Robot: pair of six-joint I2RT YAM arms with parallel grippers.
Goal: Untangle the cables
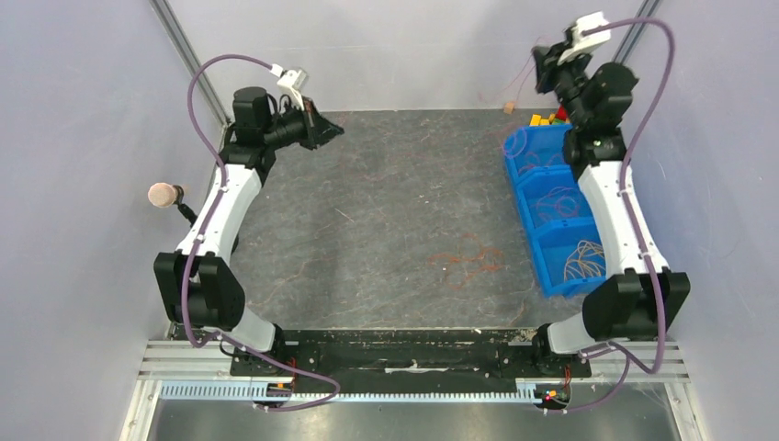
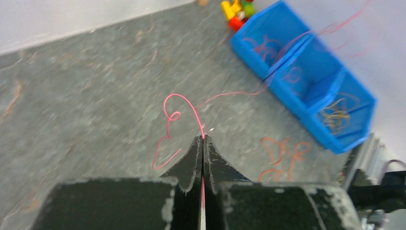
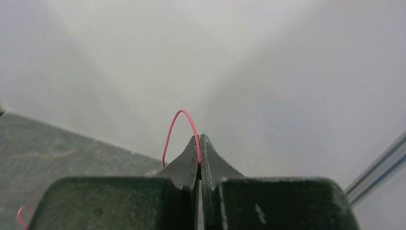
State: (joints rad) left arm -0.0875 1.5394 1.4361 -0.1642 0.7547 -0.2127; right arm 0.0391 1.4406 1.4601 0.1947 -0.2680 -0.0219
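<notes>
Cables: thin wires lie in three places. An orange tangle (image 1: 468, 259) sits loose at the near side of the table (image 1: 367, 211), more coils fill the bin (image 1: 537, 246) on the right, and one red cable (image 2: 180, 95) is lifted between the two grippers.
Bin contents: yellow-orange coils (image 1: 583, 259) fill the nearest compartment, with reddish loops in the two beyond.
Left gripper (image 2: 203, 140): jaws pressed together on the red cable, which curls out of the tips in a small hooked loop above the table.
Right gripper (image 3: 200, 136): farthest and highest, close to the back wall (image 3: 239, 57), jaws closed on a red arch of wire. We judge it the same strand, though the span between is faint and blurred.
Step in hand: we read this as drawing one cable free, with its two held points pulled well apart.
Next move: we would expect the left gripper to open and let go of the strand, leaving it to hang from the raised right gripper. That calls for keeping the right gripper high without letting the slack curl drop onto other wires.
Materials: the cables look springy and hold their curls. The jaws are dark, wedge-shaped and scuffed pale at the edges. The table is grey, slate-veined and matt. The bin is smooth blue plastic with three compartments.
Far corner: bright toy blocks (image 2: 237, 9) lie beyond the bin.
</notes>
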